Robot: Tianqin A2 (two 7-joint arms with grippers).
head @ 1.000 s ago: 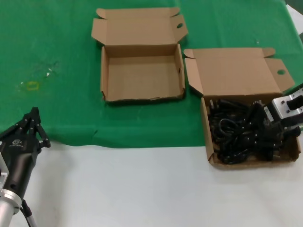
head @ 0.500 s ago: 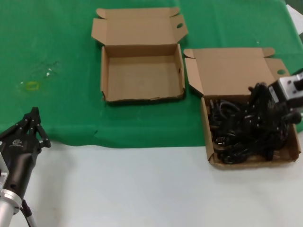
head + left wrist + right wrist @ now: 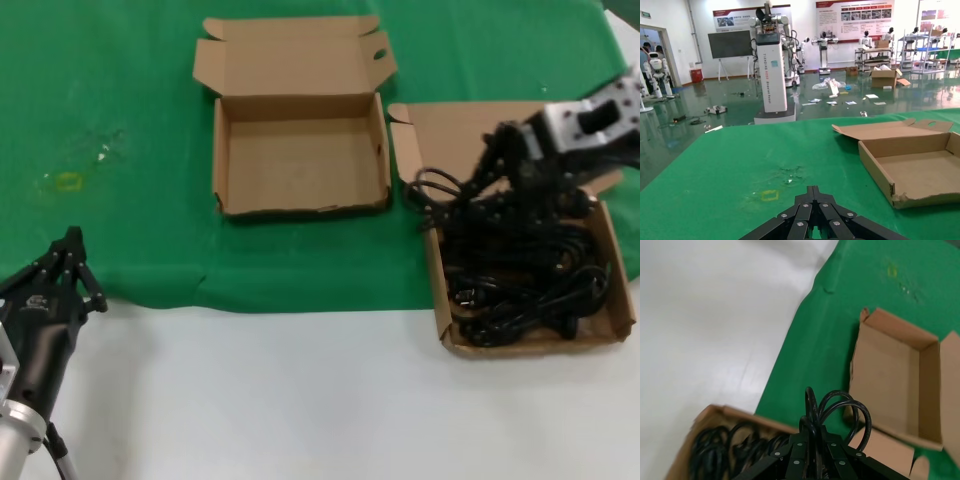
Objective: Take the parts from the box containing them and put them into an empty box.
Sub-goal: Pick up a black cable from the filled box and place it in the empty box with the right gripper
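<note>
The box containing the parts (image 3: pixel 530 343) sits at the right, full of tangled black cables (image 3: pixel 520 275). My right gripper (image 3: pixel 505 150) hovers over its back edge, shut on a bunch of those cables, whose loops (image 3: pixel 440 190) hang toward the left. In the right wrist view the gripper (image 3: pixel 812 427) pinches the cable loops (image 3: pixel 860 415) above the box rim (image 3: pixel 740 412). The empty box (image 3: pixel 300 160) lies open at the back centre, also seen as the empty box (image 3: pixel 890 375) from the right wrist. My left gripper (image 3: pixel 70 240) rests shut at the front left, holding nothing.
A green cloth (image 3: pixel 120 90) covers the back of the table and the bare white tabletop (image 3: pixel 300 400) runs along the front. A small yellow mark (image 3: pixel 68 181) sits on the cloth at the left. The two boxes stand a narrow gap apart.
My right gripper has risen out of the parts box and shifted back and left, dragging a bunch of black cables up with it. The left arm has not moved.
</note>
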